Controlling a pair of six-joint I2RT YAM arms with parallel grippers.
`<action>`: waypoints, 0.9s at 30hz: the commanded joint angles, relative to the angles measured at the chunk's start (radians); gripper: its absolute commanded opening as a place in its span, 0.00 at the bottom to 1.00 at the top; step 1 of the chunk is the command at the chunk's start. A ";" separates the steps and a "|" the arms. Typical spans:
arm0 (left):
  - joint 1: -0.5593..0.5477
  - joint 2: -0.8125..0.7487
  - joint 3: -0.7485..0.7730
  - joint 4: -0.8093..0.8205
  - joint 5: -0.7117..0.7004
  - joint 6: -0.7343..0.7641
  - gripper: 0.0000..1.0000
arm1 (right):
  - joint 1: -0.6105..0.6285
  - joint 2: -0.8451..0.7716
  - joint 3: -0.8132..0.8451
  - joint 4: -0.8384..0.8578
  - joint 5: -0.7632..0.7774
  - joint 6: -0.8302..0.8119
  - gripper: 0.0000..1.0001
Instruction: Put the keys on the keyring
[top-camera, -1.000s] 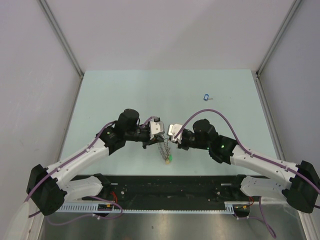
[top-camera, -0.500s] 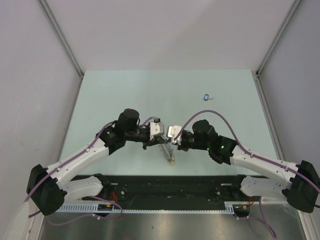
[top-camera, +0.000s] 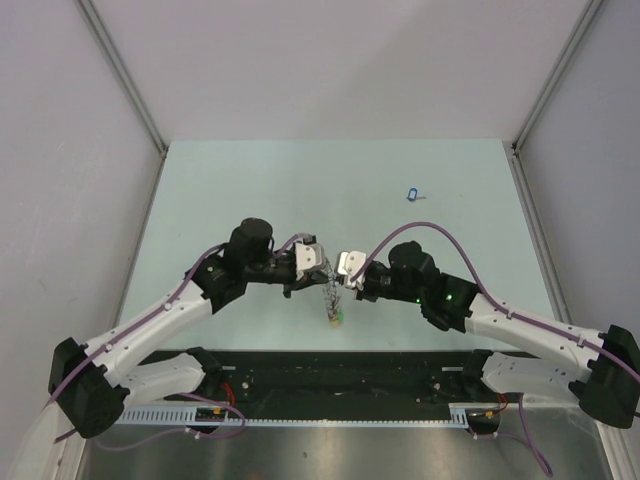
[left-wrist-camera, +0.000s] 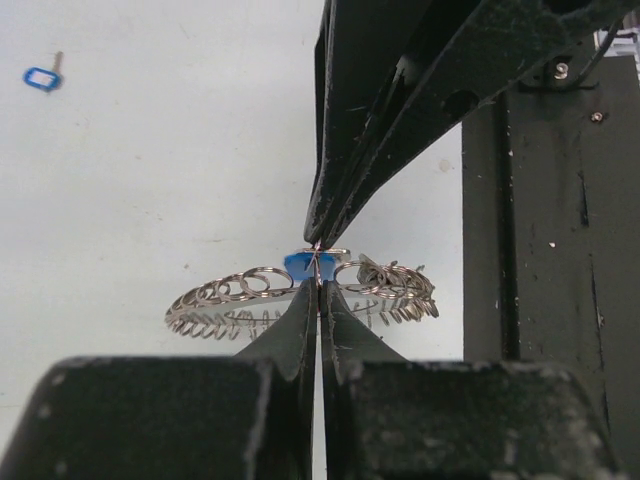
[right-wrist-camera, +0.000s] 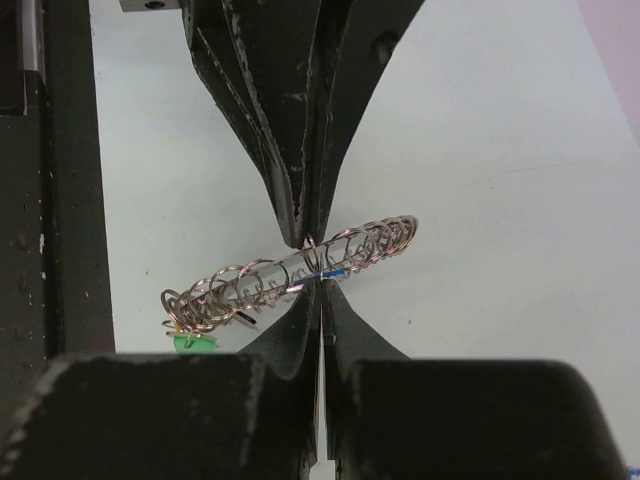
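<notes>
The keyring (top-camera: 331, 298) hangs between my two grippers just above the table, with a green tag (top-camera: 337, 318) at its low end. My left gripper (top-camera: 322, 272) is shut on the keyring's wire (left-wrist-camera: 260, 292); its tips (left-wrist-camera: 318, 285) meet the right gripper's tips. My right gripper (top-camera: 340, 276) is shut on a blue-tagged key. Its blue tag shows at the tips (right-wrist-camera: 335, 272) and behind the ring in the left wrist view (left-wrist-camera: 300, 263). In the right wrist view the ring (right-wrist-camera: 260, 285) lies slanted. A second blue-tagged key (top-camera: 411, 194) lies on the table far right, also in the left wrist view (left-wrist-camera: 42, 77).
The pale green table (top-camera: 250, 190) is walled by grey panels left, right and behind. A black rail (top-camera: 340, 370) with cabling runs along the near edge, just in front of the hanging ring.
The hanging keyring has swung, so its low end with the green tag now sits slightly left. The left arm's elbow has shifted a little left. Both grippers stay shut, tip to tip.
</notes>
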 joint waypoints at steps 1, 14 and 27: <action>-0.005 -0.075 0.022 0.074 -0.031 -0.018 0.00 | 0.010 -0.027 0.025 0.041 0.037 0.039 0.00; -0.005 -0.135 -0.056 0.154 -0.068 -0.037 0.01 | 0.021 -0.039 0.020 0.038 0.051 0.082 0.00; -0.005 -0.109 -0.063 0.186 0.020 -0.041 0.00 | 0.013 -0.023 0.005 0.059 0.010 0.099 0.00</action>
